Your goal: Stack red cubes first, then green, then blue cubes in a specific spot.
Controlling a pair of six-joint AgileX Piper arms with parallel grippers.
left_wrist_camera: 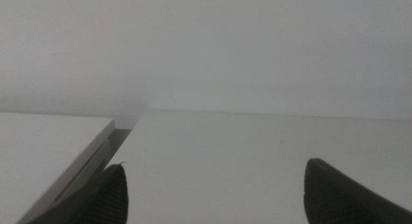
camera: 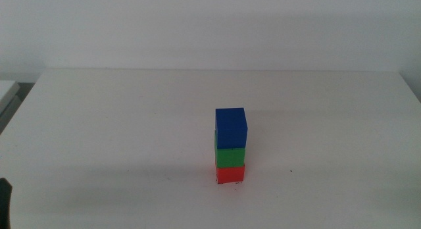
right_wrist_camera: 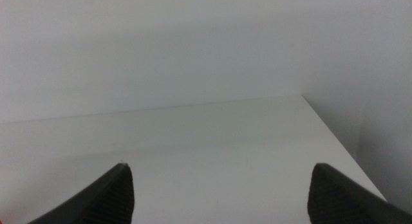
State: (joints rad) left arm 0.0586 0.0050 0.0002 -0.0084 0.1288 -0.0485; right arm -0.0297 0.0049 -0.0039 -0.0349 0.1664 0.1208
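A three-cube tower stands a little right of the table's middle in the middle view: the red cube (camera: 230,174) at the bottom, the green cube (camera: 230,156) on it, the blue cube (camera: 231,127) on top, slightly overhanging. The specific spot lies under the tower; only faint dark marks show at the red cube's base. My left gripper (left_wrist_camera: 212,188) is open over bare tabletop near the table's left edge, with nothing between its jaws. My right gripper (right_wrist_camera: 219,192) is also open and empty, facing bare tabletop near the table's far right corner. Neither gripper touches the cubes.
A dark part of the left arm (camera: 5,203) shows at the bottom left edge of the middle view. A small black speck (camera: 290,170) lies right of the tower. A second white surface (left_wrist_camera: 45,147) adjoins the table (camera: 131,124) across a narrow gap on the left.
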